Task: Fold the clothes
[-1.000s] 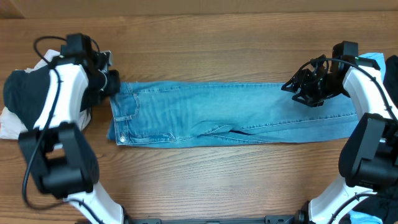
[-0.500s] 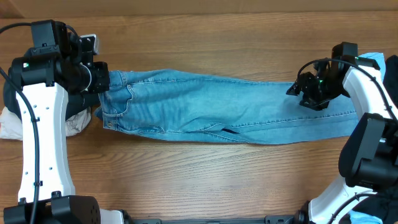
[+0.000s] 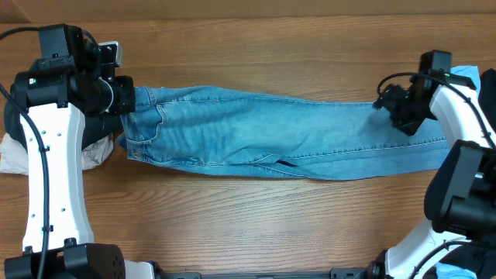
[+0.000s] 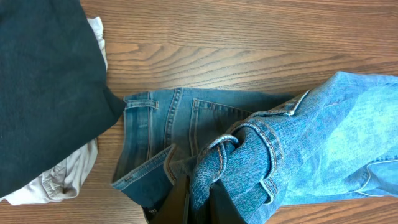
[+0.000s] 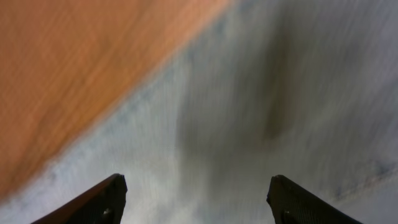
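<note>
Jeans (image 3: 256, 139): light-blue denim, stretched left to right across the wooden table (image 3: 256, 46), waistband left, hems right.
Left gripper (image 3: 128, 99): clenched on the waistband, with the denim bunched in its grip.
Right gripper (image 3: 391, 102): released, jaws wide apart over the leg's far edge near the hems, grasping nothing.
Navy top (image 4: 43, 81): just left of the waistband, lying over a white garment (image 4: 62, 180).

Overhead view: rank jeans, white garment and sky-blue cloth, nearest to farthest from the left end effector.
1. jeans: waistband clamped in the left end effector.
2. white garment: close by, below it at the left side.
3. sky-blue cloth: far right edge.
</note>
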### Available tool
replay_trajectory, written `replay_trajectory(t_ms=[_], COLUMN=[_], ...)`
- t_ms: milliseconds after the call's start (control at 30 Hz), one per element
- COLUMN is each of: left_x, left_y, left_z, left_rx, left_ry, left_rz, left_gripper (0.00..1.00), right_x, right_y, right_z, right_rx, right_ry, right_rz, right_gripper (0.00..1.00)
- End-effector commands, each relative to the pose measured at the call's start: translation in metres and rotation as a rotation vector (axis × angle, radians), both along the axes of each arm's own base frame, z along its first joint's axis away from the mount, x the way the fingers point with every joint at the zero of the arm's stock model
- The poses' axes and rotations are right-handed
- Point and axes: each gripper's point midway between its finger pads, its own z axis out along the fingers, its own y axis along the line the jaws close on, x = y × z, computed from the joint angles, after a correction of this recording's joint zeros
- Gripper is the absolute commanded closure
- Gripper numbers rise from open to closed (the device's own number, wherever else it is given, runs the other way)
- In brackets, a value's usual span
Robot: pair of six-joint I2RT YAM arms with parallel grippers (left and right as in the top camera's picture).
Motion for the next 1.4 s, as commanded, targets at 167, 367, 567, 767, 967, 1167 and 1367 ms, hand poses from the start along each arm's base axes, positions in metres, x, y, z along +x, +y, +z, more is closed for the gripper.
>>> replay_trajectory(t_ms=[167, 367, 567, 767, 967, 1167, 1367], left_x=[0.002, 0.002, 0.003, -0.003, -0.038, -0.071, -0.061], left_y=[0.003, 0.003, 0.003, 0.002, -0.004, -0.007, -0.006], left_z=[0.008, 0.008, 0.009, 0.026, 0.069, 0.086, 0.124], left_rx=[0.018, 0.018, 0.017, 0.014, 0.031, 0.047, 0.028], left_ry=[-0.026, -0.027, -0.033, -0.070, -0.169, -0.189, -0.367], left_rz=[0.006, 0.006, 0.010, 0.026, 0.025, 0.035, 0.093], left_gripper=[0.96, 0.96, 0.96, 0.96, 0.96, 0.96, 0.96], right_x=[0.018, 0.019, 0.018, 0.016, -0.013, -0.030, -0.028], right_y=[-0.049, -0.047, -0.044, -0.043, -0.035, -0.028, -0.017], right_z=[-0.041, -0.072, -0.057, 0.021, 0.081, 0.106, 0.154], right_rx=[-0.156, -0.139, -0.114, -0.141, -0.155, -0.155, -0.135], right_ry=[-0.002, 0.034, 0.035, -0.070, -0.109, -0.124, -0.284], right_rz=[-0.082, -0.077, -0.072, -0.080, -0.083, -0.079, -0.054], right_gripper=[0.18, 0.42, 0.96, 0.96, 0.96, 0.96, 0.96])
